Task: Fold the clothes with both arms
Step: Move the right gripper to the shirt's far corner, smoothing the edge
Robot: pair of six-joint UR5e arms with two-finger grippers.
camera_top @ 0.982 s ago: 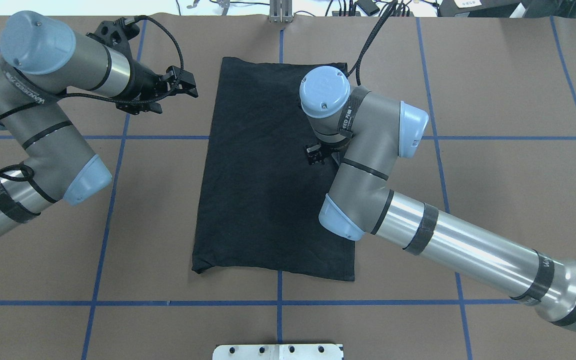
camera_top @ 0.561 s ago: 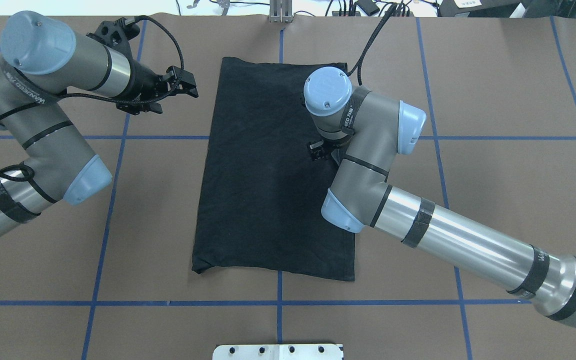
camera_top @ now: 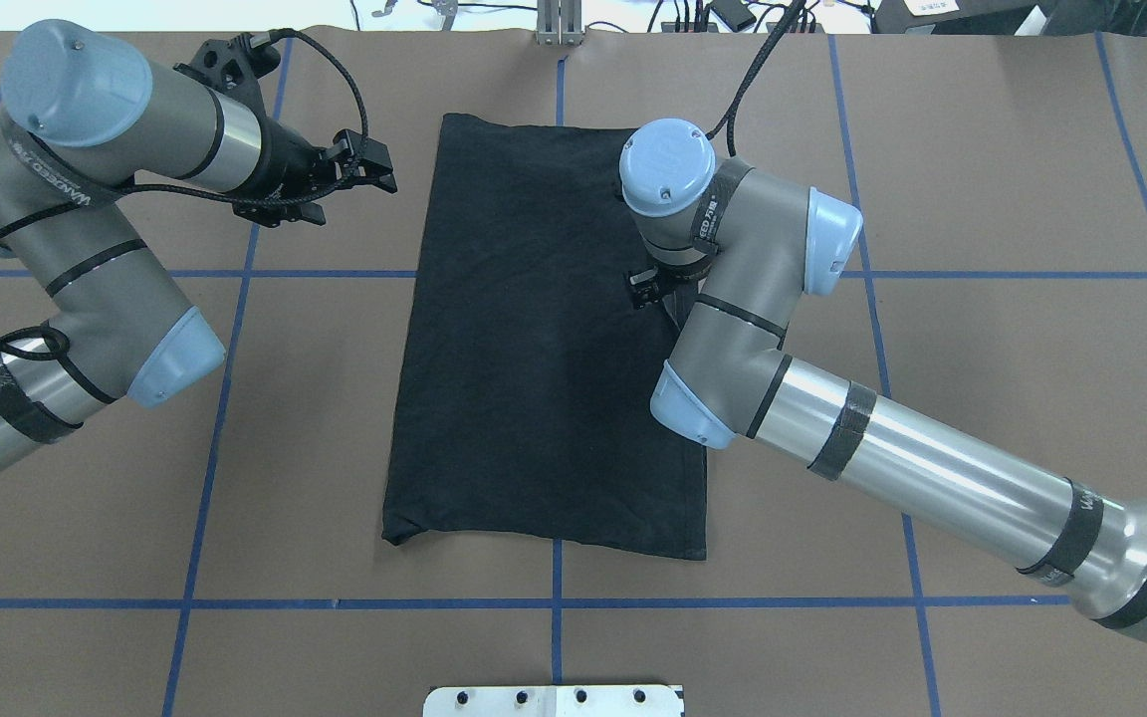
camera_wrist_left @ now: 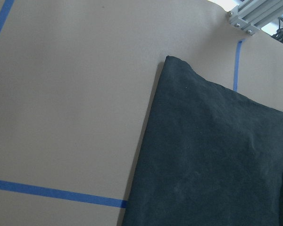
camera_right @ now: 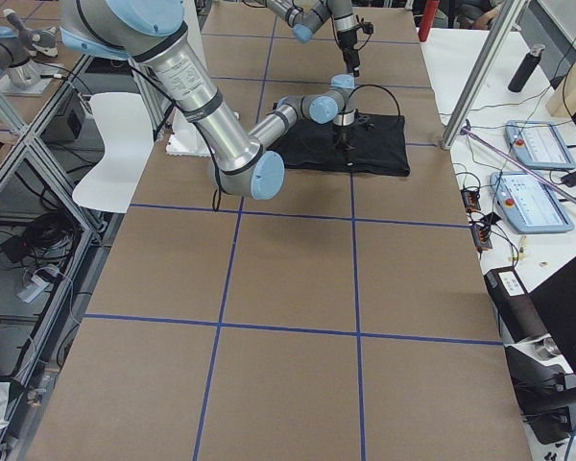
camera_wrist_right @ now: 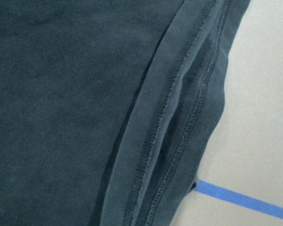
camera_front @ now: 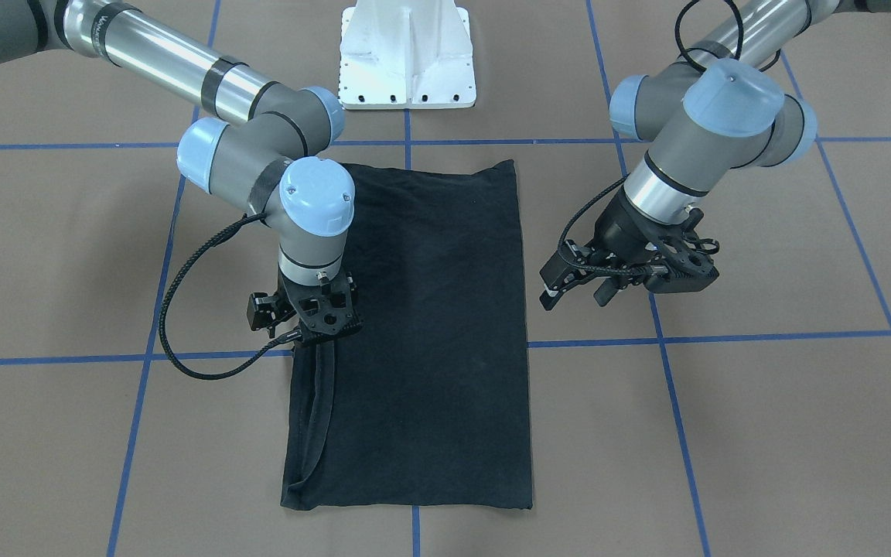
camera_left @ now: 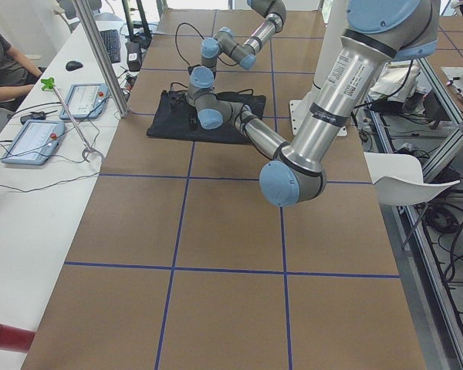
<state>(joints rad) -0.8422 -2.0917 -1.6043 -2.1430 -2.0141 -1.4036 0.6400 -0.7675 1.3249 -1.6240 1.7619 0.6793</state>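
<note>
So the black T-shirt (camera_top: 534,349) is lying flat on the brown table (camera_top: 982,199), folded into 1 long rectangle with only plain black showing. The right gripper (camera_front: 315,325) points straight down at the shirt's long edge on the robot's right side, roughly halfway along. Can't tell how wide its jaws are or whether it's got any cloth, since its own body hides the tips in both fixed views. The left gripper (camera_front: 575,296) hangs beside the opposite long edge, off the shirt, jaws parted and holding nothing.

Edges: the one under the right gripper has a raised ridge (camera_front: 320,402) running to the shirt's corner farthest from the robot. The other 3 lie fairly straight. There's bare table on all 4 sides of the shirt, crossed by blue tape lines (camera_top: 235,603). The white base (camera_front: 407,54) sits near the shirt's robot-side short edge, not touching it.

The right wrist view shows what the others don't: stitched hems (camera_wrist_right: 174,117) overlapping along that edge. The left wrist view shows a large part of the shirt.
</note>
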